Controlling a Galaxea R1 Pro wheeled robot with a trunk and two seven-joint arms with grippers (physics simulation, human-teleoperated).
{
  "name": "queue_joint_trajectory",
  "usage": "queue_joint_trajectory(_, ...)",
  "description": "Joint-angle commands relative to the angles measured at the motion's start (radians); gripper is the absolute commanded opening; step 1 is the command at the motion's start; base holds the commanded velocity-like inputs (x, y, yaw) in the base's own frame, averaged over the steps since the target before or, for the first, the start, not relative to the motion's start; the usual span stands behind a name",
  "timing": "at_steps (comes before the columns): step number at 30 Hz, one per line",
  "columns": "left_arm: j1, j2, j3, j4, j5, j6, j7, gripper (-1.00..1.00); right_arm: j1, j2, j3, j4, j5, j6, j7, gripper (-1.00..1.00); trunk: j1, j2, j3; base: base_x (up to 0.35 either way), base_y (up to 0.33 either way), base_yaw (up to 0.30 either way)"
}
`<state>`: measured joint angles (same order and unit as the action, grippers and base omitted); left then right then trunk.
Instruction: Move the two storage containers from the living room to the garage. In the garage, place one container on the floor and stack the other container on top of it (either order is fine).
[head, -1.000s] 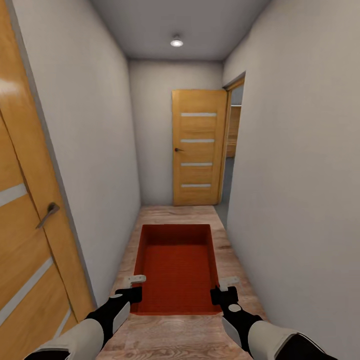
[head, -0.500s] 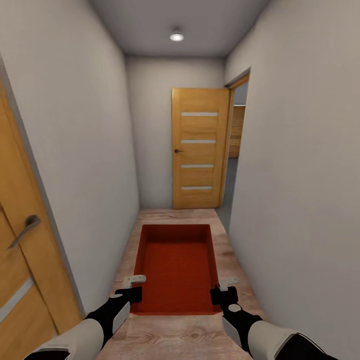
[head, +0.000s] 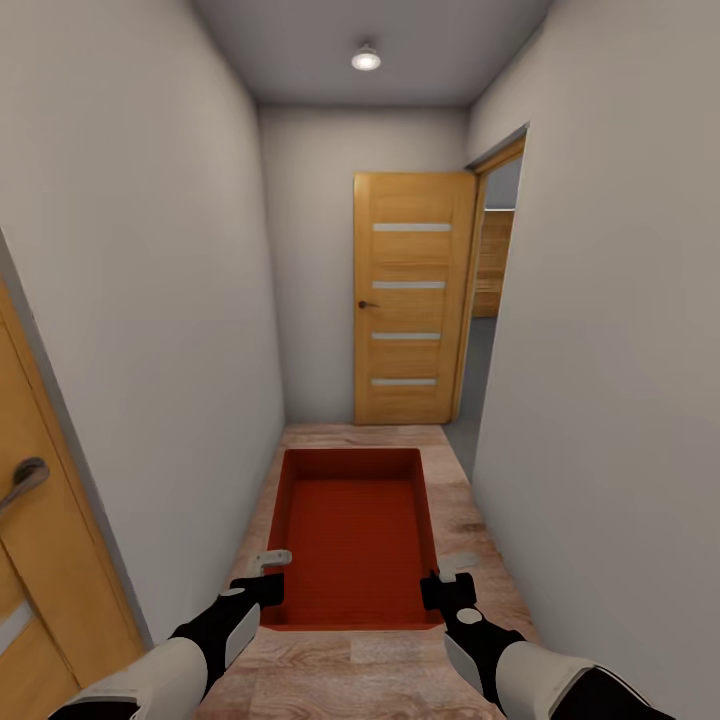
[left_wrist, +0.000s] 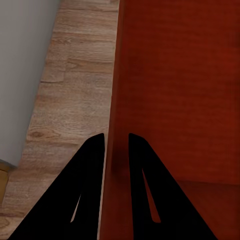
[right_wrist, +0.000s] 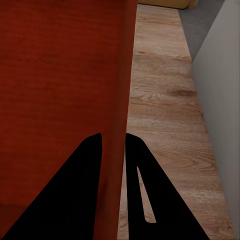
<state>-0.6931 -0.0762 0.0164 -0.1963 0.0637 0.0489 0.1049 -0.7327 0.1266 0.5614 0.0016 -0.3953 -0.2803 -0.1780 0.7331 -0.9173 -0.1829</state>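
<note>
We see the left gripper (head: 270, 578) at seven o'clock in the head view, clamped on the left side wall of the orange-red bin (head: 352, 535); in the left wrist view its two black fingers (left_wrist: 85, 195) straddle that thin wall (left_wrist: 112, 125), one outside over the wood floor (left_wrist: 70, 100), one inside the bin; the right gripper (head: 447, 580) at five o'clock is clamped on the right side wall in the same manner; in the right wrist view its fingers (right_wrist: 80, 195) sit either side of the wall (right_wrist: 125, 75). The bin is held level between both grippers, open side up, at six o'clock, above the plank floor (head: 470, 520) of a narrow corridor with pale grey walls (head: 170, 300); a wooden door with a handle (head: 25, 478) stands at nine o'clock; at twelve o'clock, at the far end, an open wooden door (head: 412, 300) with four pale strips stands beside a doorway (head: 492, 300); a round ceiling light (head: 366, 60) is lit above.
</note>
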Motion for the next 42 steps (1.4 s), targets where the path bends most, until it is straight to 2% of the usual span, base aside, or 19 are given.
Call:
queue_joint_trajectory(1,0.0,-0.001,0.013,-0.005,-0.012,-0.067,0.01,-1.0,0.0,0.001,-0.031,0.0,0.007,0.003,0.008,-1.0,0.001,-0.001,-0.001,0.322,0.0,0.002)
queue_joint_trajectory(42,0.0,0.001,0.014,-0.002,-0.012,-0.067,0.009,-1.0,0.0,0.001,-0.031,0.0,0.007,0.003,0.008,-1.0,0.001,-0.001,-0.001,0.322,0.0,0.0)
